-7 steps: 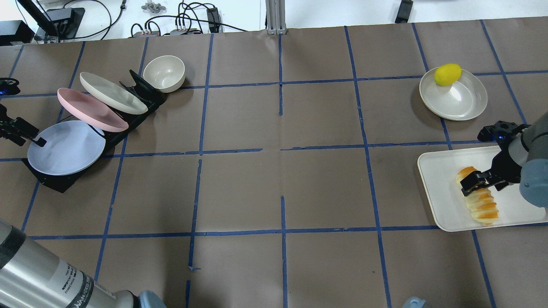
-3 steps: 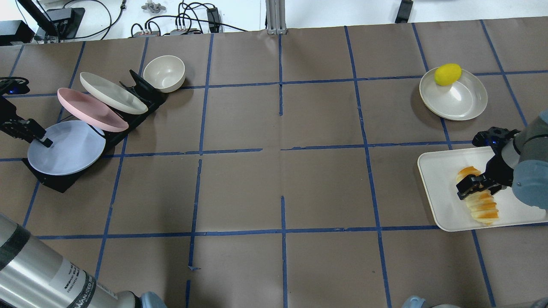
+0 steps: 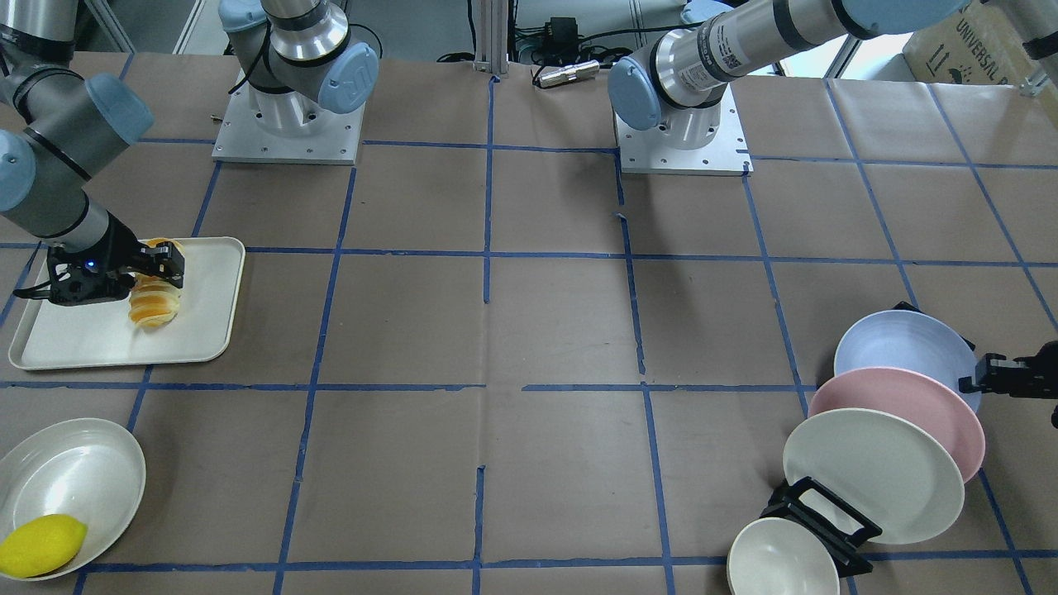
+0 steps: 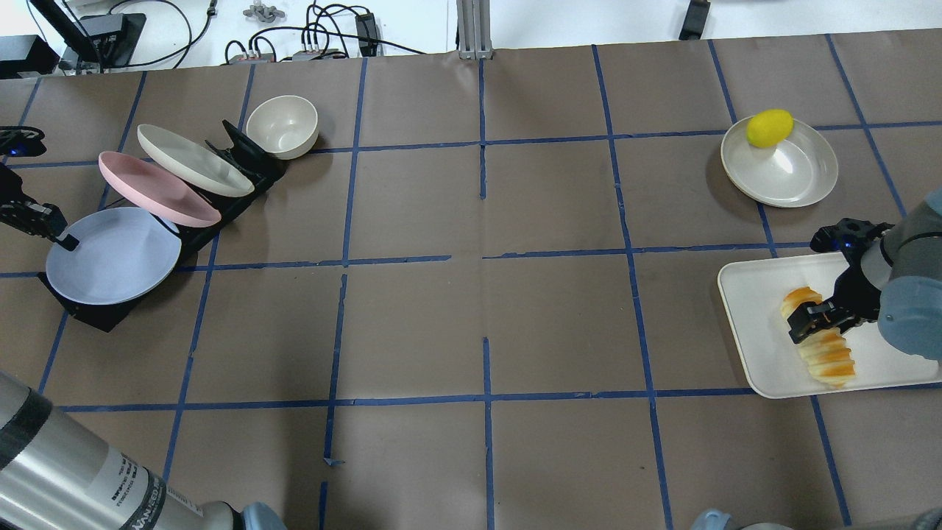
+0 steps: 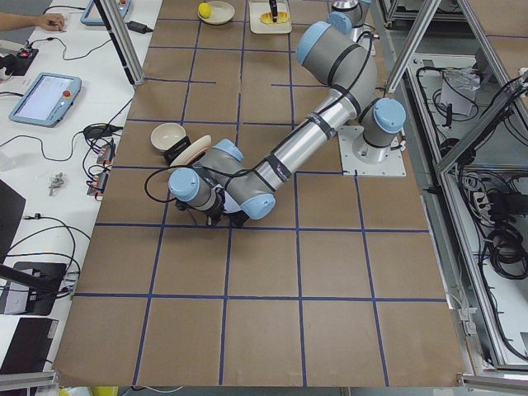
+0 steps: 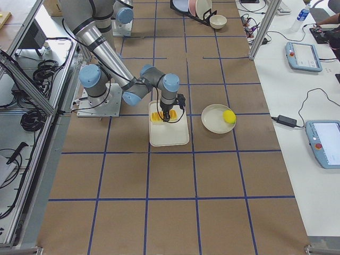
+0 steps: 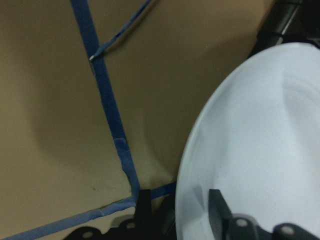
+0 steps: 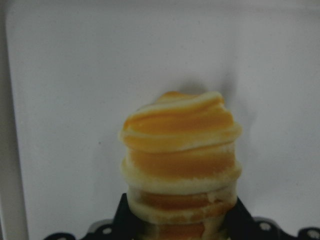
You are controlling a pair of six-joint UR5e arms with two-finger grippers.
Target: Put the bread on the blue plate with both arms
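Observation:
The bread [image 4: 826, 352] lies on a cream tray [image 4: 758, 324] at the right; it also shows in the front view [image 3: 153, 307]. My right gripper [image 4: 806, 324] is closing across the bread's far half, and in the right wrist view the bread [image 8: 180, 145] sits between both fingers. The blue plate [image 4: 118, 254] leans at the near end of a black rack at the left. My left gripper [image 4: 65, 239] is nearly shut at the plate's left rim. In the left wrist view the plate [image 7: 260, 140] has one finger [image 7: 220, 210] over it and the other outside its rim.
A pink plate [image 4: 158, 189] and a cream plate [image 4: 195, 160] lean in the same rack [image 4: 246, 158], with a cream bowl [image 4: 282, 125] at its far end. A cream dish [image 4: 798, 177] with a yellow lemon [image 4: 770, 127] stands beyond the tray.
My left gripper first reached further over the blue plate, then drew back a little toward its rim. My right gripper shifted slightly left over the bread.

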